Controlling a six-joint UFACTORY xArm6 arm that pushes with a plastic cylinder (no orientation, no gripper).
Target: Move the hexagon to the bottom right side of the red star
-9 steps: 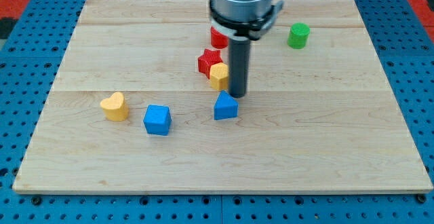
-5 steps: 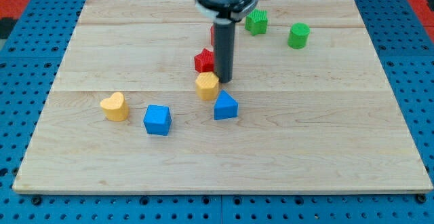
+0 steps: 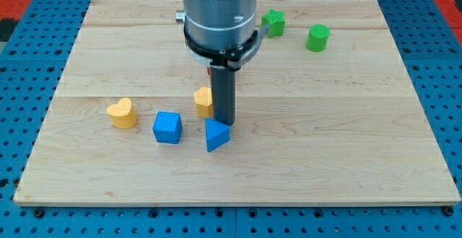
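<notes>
My tip [image 3: 223,122], a bare rod gripping nothing, rests against the yellow hexagon [image 3: 203,102] on its left, with the blue triangular block [image 3: 216,135] just below. The red star is apparently hidden behind the arm. Pushing on risks dragging the blue block along.

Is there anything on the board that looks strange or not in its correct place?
The blue triangular block sits skewed, one corner under my tip. The yellow hexagon is half hidden behind the rod, and the red star is not visible.
</notes>
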